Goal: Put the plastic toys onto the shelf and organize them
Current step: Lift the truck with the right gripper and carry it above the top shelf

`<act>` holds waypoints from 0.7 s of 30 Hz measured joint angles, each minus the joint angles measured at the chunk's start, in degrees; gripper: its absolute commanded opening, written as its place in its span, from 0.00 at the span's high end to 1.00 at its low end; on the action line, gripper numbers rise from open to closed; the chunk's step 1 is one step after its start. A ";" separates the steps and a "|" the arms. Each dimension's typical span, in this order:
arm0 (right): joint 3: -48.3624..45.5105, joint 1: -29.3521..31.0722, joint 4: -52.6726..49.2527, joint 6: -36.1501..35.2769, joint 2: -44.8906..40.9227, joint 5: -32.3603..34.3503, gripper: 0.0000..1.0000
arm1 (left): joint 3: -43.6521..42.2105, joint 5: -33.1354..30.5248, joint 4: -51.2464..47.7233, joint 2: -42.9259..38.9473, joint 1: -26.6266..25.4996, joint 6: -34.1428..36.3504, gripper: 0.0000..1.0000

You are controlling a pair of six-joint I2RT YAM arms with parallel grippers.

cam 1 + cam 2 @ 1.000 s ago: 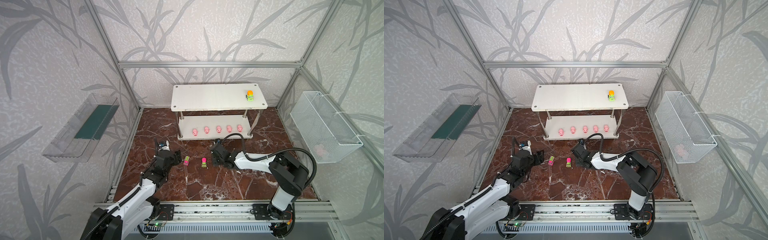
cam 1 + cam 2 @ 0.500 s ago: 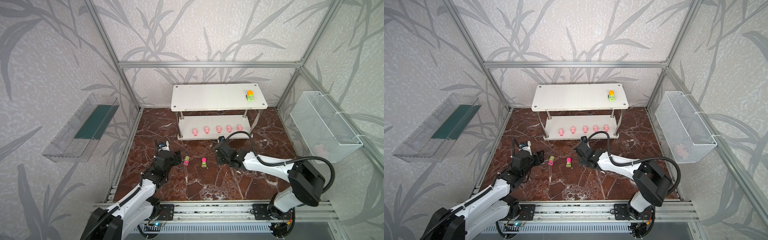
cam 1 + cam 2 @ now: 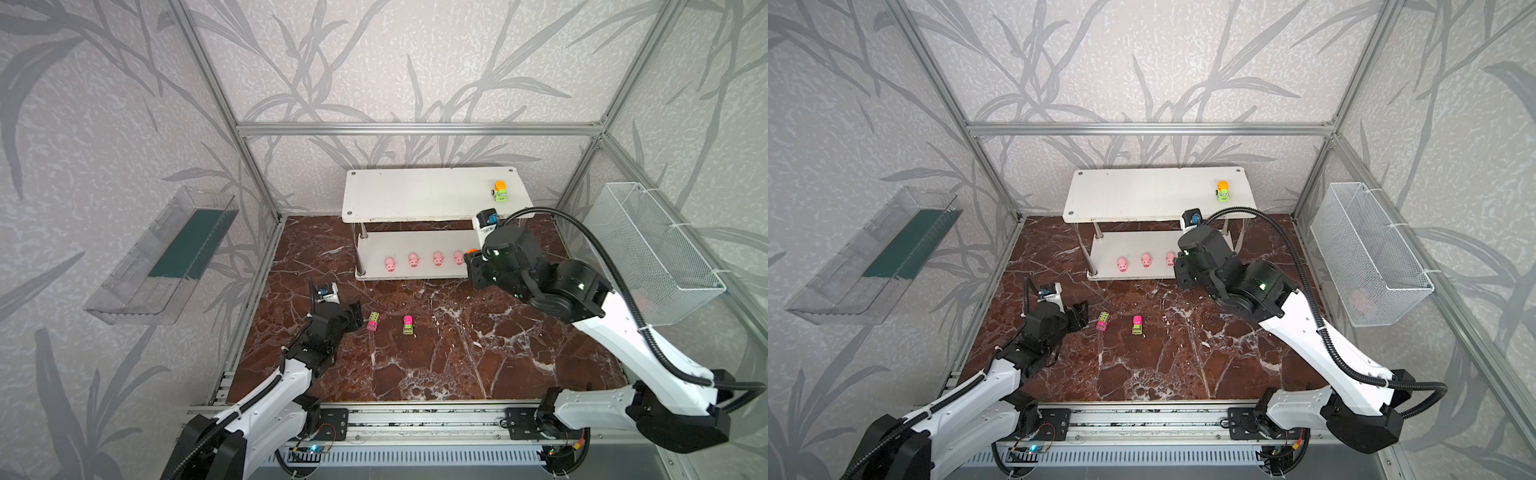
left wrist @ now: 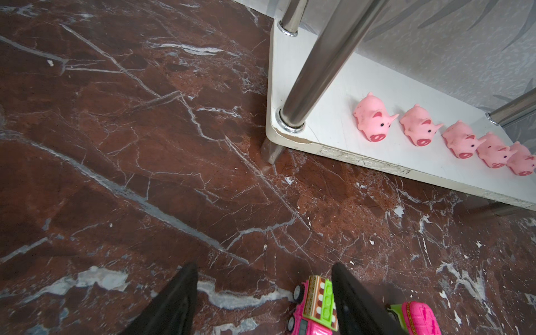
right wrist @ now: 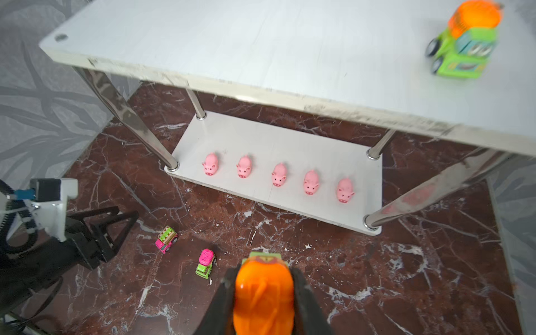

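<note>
The shelf (image 3: pixel 415 195) stands at the back with several pink pigs (image 5: pixel 278 175) in a row on its lower board. A green car with an orange top (image 3: pixel 500 191) sits at the right end of the top board. My right gripper (image 5: pixel 262 272) is shut on an orange-topped car (image 5: pixel 264 293), raised in front of the shelf's right end (image 3: pixel 471 252). My left gripper (image 4: pixel 262 266) is open, low over the floor. A pink and green car (image 4: pixel 314 301) lies partly between its fingers, close to one finger (image 4: pixel 345 290). A pink-topped green car (image 3: pixel 408 325) lies on the floor just right of it.
A clear plastic tray (image 3: pixel 166 257) hangs on the left wall. A white wire mesh basket (image 3: pixel 656 249) hangs on the right wall with something pink (image 3: pixel 646 297) inside. Chrome posts (image 4: pixel 319 66) hold up the shelf boards. The floor is dark red marble.
My right gripper has lifted off the floor with the orange-topped car and moved up and right toward the shelf's right end. The left arm has stayed still.
</note>
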 measured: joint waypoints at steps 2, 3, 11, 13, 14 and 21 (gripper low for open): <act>7.72 -0.59 -2.27 -2.19 2.73 1.14 0.82 | -0.02 0.02 0.33 0.11 0.00 0.00 0.29; 10.64 -0.90 -2.93 -3.08 4.04 1.40 0.82 | -0.02 0.04 0.50 0.17 0.00 0.02 0.29; 35.04 -10.49 -9.01 -9.25 18.43 -0.24 0.83 | -1.03 0.26 1.03 -0.63 0.00 0.02 0.29; 39.19 -13.11 -10.12 -9.90 21.68 -1.62 0.82 | -1.20 0.26 0.79 -1.29 0.00 0.02 0.29; 41.51 -14.60 -10.80 -10.12 23.65 -2.36 0.82 | -1.36 0.24 0.74 -1.86 0.00 0.02 0.29; 53.53 -20.65 -14.19 -10.19 35.87 -7.72 0.82 | -2.27 0.00 0.37 -3.98 0.00 0.02 0.29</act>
